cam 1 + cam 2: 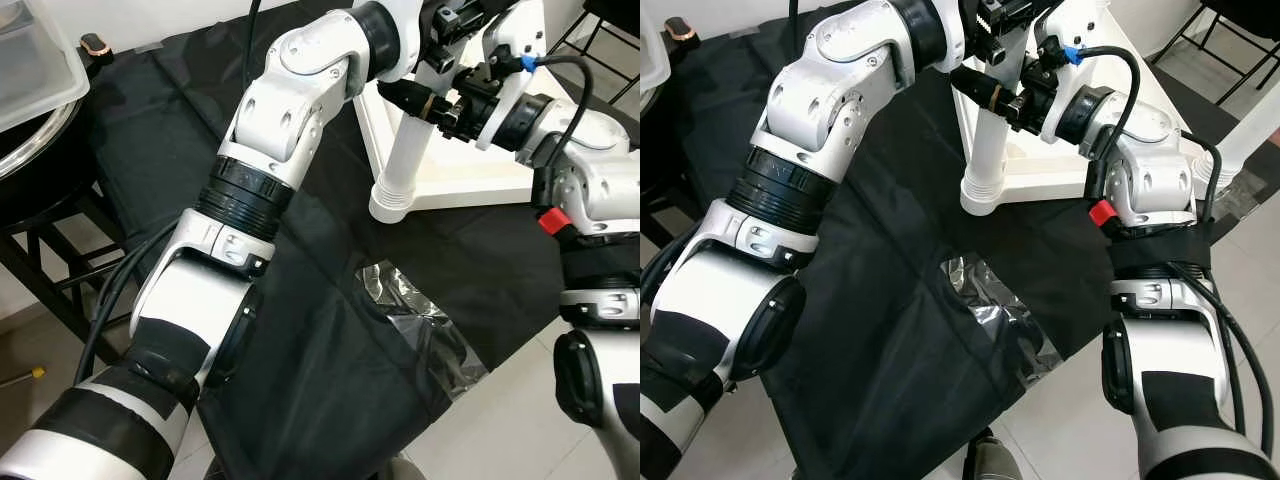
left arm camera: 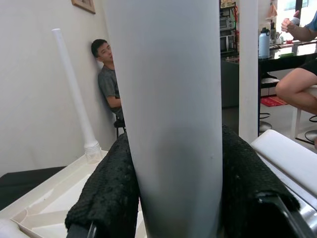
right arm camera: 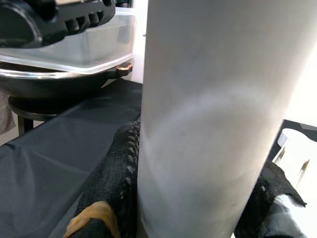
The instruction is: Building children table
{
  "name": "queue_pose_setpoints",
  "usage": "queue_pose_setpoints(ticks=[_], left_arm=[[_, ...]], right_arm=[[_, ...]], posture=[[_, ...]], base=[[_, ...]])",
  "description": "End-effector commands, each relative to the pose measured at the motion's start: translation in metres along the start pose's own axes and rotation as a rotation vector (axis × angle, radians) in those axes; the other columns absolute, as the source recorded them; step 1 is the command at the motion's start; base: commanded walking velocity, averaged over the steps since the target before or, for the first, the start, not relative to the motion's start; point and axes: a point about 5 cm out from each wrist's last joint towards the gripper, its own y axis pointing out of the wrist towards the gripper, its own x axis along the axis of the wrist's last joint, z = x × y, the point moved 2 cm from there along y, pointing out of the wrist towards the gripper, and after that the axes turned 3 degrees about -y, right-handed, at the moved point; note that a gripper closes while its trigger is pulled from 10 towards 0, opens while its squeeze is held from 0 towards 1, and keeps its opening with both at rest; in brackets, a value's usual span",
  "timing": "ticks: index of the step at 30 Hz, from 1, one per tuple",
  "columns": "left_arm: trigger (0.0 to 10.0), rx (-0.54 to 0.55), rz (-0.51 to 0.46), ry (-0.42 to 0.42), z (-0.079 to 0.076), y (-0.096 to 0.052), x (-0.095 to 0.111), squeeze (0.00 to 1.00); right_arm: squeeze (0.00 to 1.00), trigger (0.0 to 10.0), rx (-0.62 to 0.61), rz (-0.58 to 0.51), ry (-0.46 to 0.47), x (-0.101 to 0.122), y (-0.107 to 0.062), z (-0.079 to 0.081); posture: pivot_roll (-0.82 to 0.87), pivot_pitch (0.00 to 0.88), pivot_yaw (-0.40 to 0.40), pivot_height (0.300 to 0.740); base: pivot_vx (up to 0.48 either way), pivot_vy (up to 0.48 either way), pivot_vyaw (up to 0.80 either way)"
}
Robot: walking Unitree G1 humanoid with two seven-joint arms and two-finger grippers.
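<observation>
Both grippers clamped one white leg (image 1: 405, 165) over the upturned tabletop (image 1: 470, 185).

At far left, a clear bin (image 1: 30, 70) sat on a dark stand. A black cloth (image 1: 330, 340) covered the surface, with a crumpled plastic wrap (image 1: 420, 325) lying on its near part. The left gripper (image 2: 173, 198) pinched the leg between its padded fingers (image 2: 106, 198); the right gripper (image 3: 193, 208) pinched the same leg from the other side. The leg's ribbed end touched the tabletop's near-left corner. Another leg (image 2: 74, 96) stood upright in a far corner, and a person (image 2: 106, 77) sat against the wall beyond.
</observation>
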Motion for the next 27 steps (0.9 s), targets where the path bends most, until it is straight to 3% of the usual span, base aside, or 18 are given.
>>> queue_pose_setpoints(ticks=[1, 2, 3, 15, 19, 24, 25, 26, 27], left_arm=[[0.0, -0.032, 0.027, 0.036, -0.006, 0.004, -0.002, 0.0], [0.0, -0.032, 0.027, 0.036, -0.006, 0.004, -0.002, 0.0], [10.0, -0.023, 0.017, 0.031, -0.005, 0.004, -0.001, 1.0], [10.0, -0.079, -0.071, -0.016, -0.008, -0.002, 0.014, 1.0], [10.0, -0.312, -0.185, -0.144, -0.024, -0.028, 0.032, 1.0], [10.0, -0.353, -0.181, -0.156, -0.023, -0.039, 0.031, 1.0], [10.0, -0.395, -0.156, -0.157, -0.023, -0.052, 0.025, 1.0], [10.0, -0.395, -0.156, -0.157, -0.023, -0.052, 0.025, 1.0], [10.0, -0.421, -0.124, -0.164, -0.022, -0.064, 0.02, 1.0]], right_arm=[[0.0, 0.0, -0.015, -0.002, -0.064, 0.006, -0.004, -0.005], [0.0, 0.0, -0.015, -0.002, -0.064, 0.006, -0.004, -0.005], [0.0, 0.0, -0.048, -0.017, -0.049, 0.007, -0.004, -0.008], [0.0, 0.0, -0.082, -0.044, -0.024, 0.005, -0.004, -0.014], [0.0, 0.0, -0.092, -0.048, -0.016, 0.004, -0.005, -0.014], [0.0, 0.0, -0.094, -0.054, -0.014, 0.005, -0.005, -0.015], [0.0, 0.0, -0.099, -0.061, -0.011, 0.005, -0.006, -0.015], [0.0, 0.0, -0.099, -0.061, -0.011, 0.005, -0.006, -0.015], [0.0, 0.0, -0.103, -0.065, -0.011, 0.006, -0.006, -0.016]], posture=[[0.04, 0.296, -0.001, 0.74], [0.04, 0.296, -0.001, 0.74], [0.04, 0.296, 0.002, 0.74], [0.04, 0.295, 0.002, 0.74], [0.04, 0.296, -0.001, 0.74], [0.04, 0.296, -0.002, 0.74], [0.04, 0.296, -0.002, 0.74], [0.04, 0.296, -0.002, 0.74], [0.04, 0.3, -0.005, 0.74]], base=[[0.0, 0.0, 0.0], [0.0, 0.0, 0.0], [0.0, 0.0, 0.0], [0.0, 0.0, 0.0], [0.0, 0.0, 0.0], [0.0, 0.0, 0.0], [0.0, 0.0, 0.0], [0.0, 0.0, 0.0], [0.0, 0.0, 0.0]])
